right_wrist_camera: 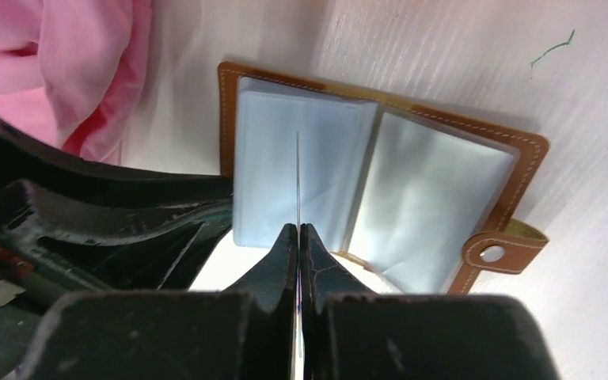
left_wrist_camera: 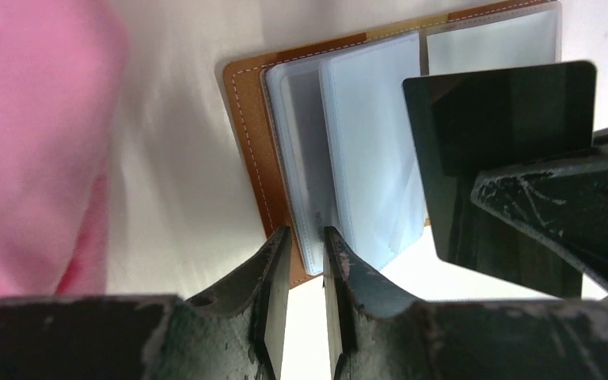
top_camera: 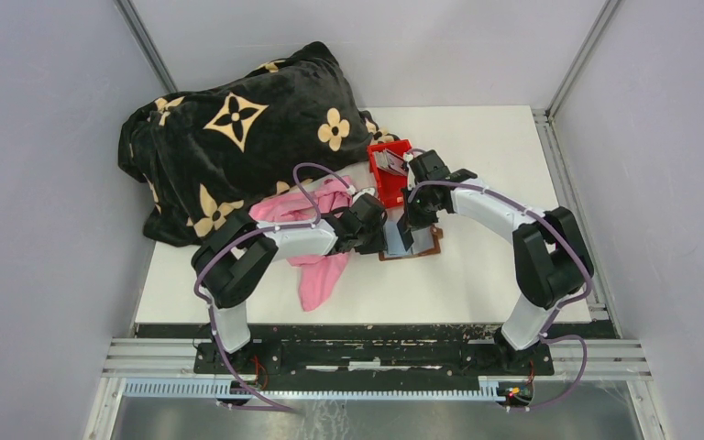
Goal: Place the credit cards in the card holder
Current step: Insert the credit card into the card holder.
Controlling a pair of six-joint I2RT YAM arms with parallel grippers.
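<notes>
Closest to lens, bottom centre of right wrist view: right gripper [right_wrist_camera: 298,237], clenched on dark card [right_wrist_camera: 298,174], caught edge-on as a hairline, face unreadable from here. Behind it, mid-frame, open holder [right_wrist_camera: 532,154] flat on white table [right_wrist_camera: 443,47], clear sleeves [right_wrist_camera: 285,158] fanned up, snap tab [right_wrist_camera: 491,254] at lower right. Card poised over left-hand sleeves; touching them or not, impossible to tell. Lower left of frame blocked by black bulk of left arm. Pink cloth [right_wrist_camera: 71,55] at upper left, cut off by frame edge.

Left wrist view: left gripper [left_wrist_camera: 306,265] at bottom centre, fingers narrowly parted, corner of one sleeve just at the gap; contact unclear. Same card at right of frame, tilted, middle of right edge hidden behind a right gripper finger. Far page of holder cut off at top edge. Pink cloth a blur down left side.

From above: both grippers crowded together at centre of table, covering most of holder, its brown rim and part of its clear sleeves showing just below them. Just above them, red bin [top_camera: 391,188], with a grey piece [top_camera: 387,162] inside too small to identify. Black flowered blanket [top_camera: 238,137] heaped at upper left, pink cloth partly hidden under left arm.
</notes>
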